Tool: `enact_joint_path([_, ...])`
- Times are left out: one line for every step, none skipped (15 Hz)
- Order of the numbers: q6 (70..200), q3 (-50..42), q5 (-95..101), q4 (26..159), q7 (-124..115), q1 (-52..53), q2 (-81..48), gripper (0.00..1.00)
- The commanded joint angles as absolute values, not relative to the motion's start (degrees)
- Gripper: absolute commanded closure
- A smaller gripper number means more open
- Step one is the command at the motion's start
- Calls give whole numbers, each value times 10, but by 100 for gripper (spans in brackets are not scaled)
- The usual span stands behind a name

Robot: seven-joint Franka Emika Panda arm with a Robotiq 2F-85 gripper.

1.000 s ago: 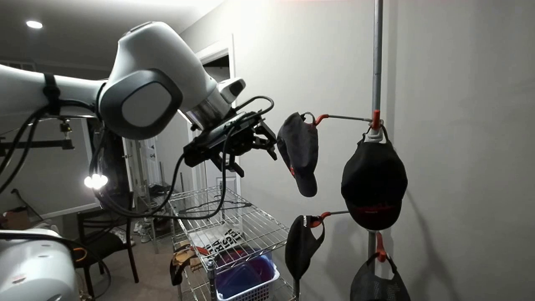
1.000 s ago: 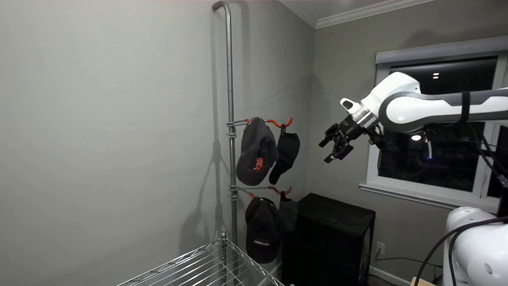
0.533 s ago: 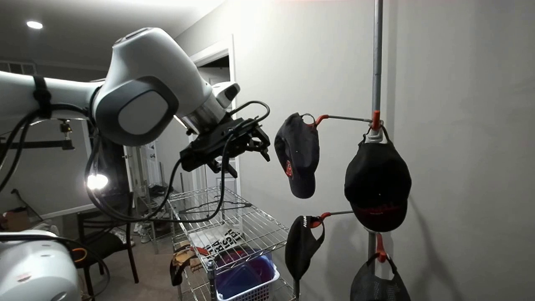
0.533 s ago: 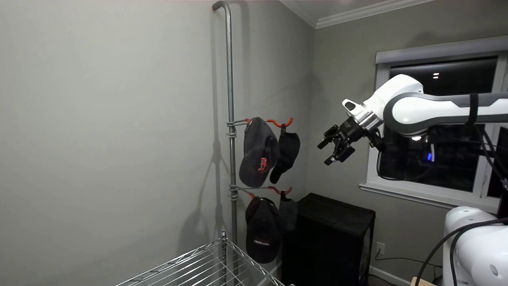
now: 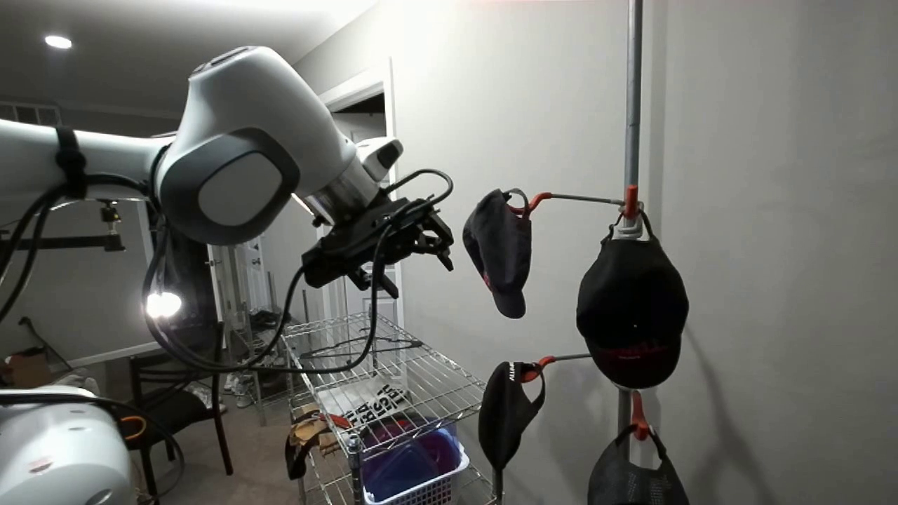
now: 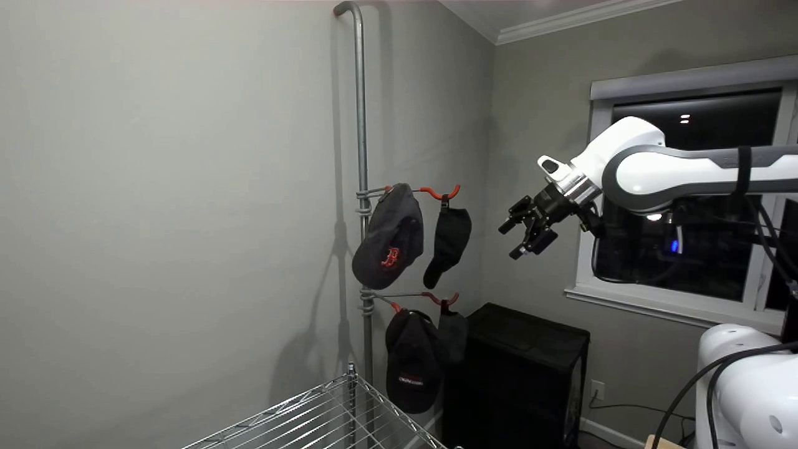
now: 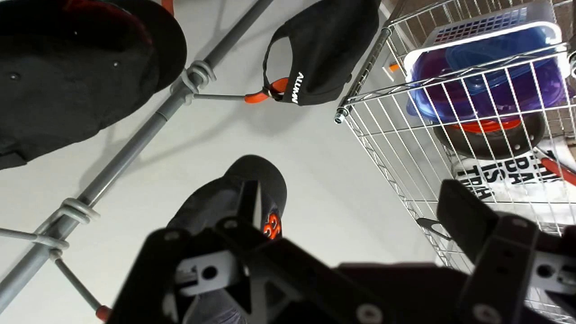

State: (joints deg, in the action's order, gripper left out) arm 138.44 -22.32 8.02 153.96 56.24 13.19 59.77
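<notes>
Clerk: Item one, the claw (image 7: 353,209). Condition?

Keeper: Fingers spread wide, nothing between them, no contact seen.

Clerk: Item two, dark cap with a red emblem (image 6: 396,224). Location?

Keeper: Ahead of the claw and apart from it; in the wrist view, partly behind one finger (image 7: 245,202), not centred in the gap. Hung by its back from a red-ended hook (image 5: 539,200).

Clerk: Handling notes?

Keeper: A judgement: loosely hung, it would likely swing at a nudge. Slow approach advised, claw shifted sideways so the gap faces the cap before any closing. Fingertips best kept clear of the hook. Soft cloth, probably; light pressure should fold it.

Clerk: Neighbours?

Keeper: Black cap (image 5: 631,308), ahead of the claw, same finger's side; which cap lies nearer, cannot tell. Wire shelf (image 5: 435,382), below the claw.

Clerk: Orientation of item two?

Keeper: Brim (image 6: 369,268) lowermost, pointing down; in an exterior view it leans away from the claw. Long axis: steep, tilted off vertical, running from hook end to brim.
</notes>
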Motion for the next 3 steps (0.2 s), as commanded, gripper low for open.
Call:
enact_joint_path([1385, -214, 64, 1539, 574, 121, 594, 0])
enact_joint_path([1385, -214, 64, 1539, 574, 121, 594, 0])
enact_joint_path([1385, -214, 64, 1539, 574, 121, 594, 0])
